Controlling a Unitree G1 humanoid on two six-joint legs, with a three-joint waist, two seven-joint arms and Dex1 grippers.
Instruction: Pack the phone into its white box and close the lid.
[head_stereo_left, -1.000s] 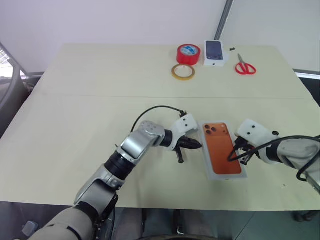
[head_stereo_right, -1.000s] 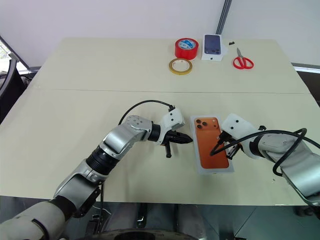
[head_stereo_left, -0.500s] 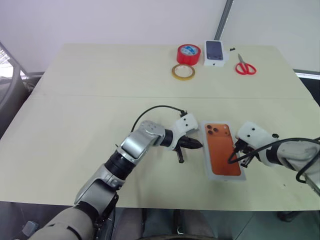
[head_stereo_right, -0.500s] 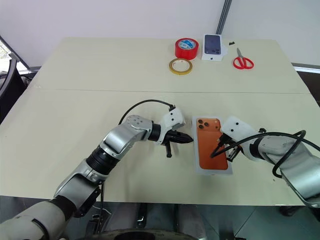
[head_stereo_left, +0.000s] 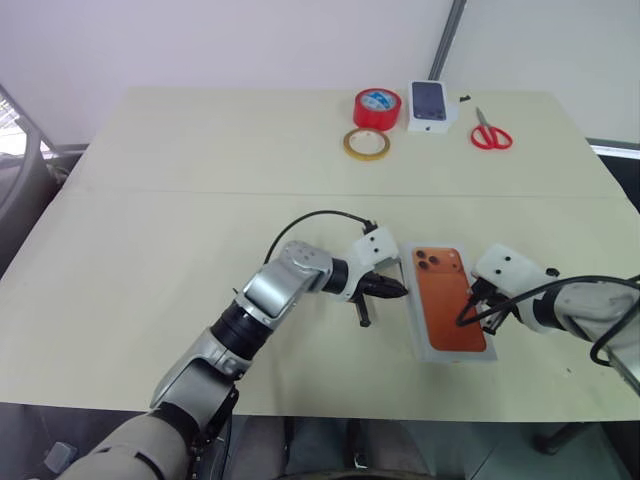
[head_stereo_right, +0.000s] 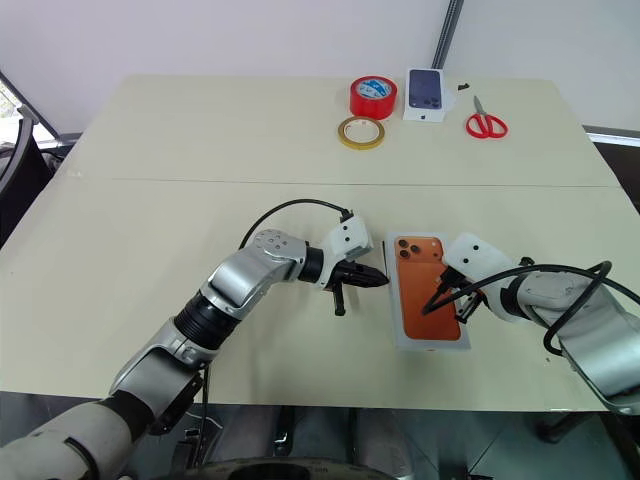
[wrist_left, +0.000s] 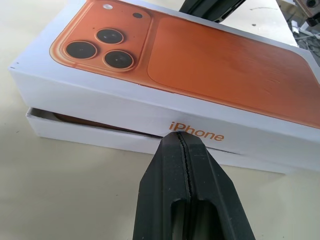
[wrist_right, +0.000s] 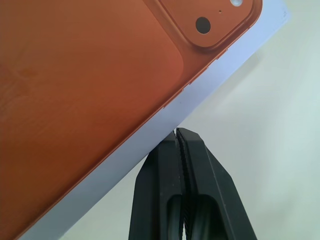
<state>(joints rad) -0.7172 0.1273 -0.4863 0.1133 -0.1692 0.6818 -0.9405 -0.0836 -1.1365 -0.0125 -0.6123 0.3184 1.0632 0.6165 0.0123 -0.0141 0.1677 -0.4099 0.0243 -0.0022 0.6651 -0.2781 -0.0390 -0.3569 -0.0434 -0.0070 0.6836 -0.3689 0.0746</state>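
The lid (head_stereo_left: 450, 300), white with an orange phone picture on top, lies over the white box (wrist_left: 90, 135) near the table's front right. It sits a little raised on the left side, leaving a gap. In that gap a thin orange-brown strip shows, apparently the phone (wrist_left: 95, 125). My left gripper (head_stereo_left: 400, 291) is shut and empty, its tip close against the lid's left wall (wrist_left: 210, 125). My right gripper (head_stereo_left: 462, 322) is also shut, and its tip rests at the lid's right edge (wrist_right: 165, 120).
At the table's far side lie a red tape roll (head_stereo_left: 377, 107), a yellow tape ring (head_stereo_left: 366, 144), a smaller white box with a dark phone picture (head_stereo_left: 430, 106) and red scissors (head_stereo_left: 490, 131). The table's front edge (head_stereo_left: 400, 412) runs just below the box.
The box with its lid has slid slightly to the right. Both grippers have stayed shut and almost still.
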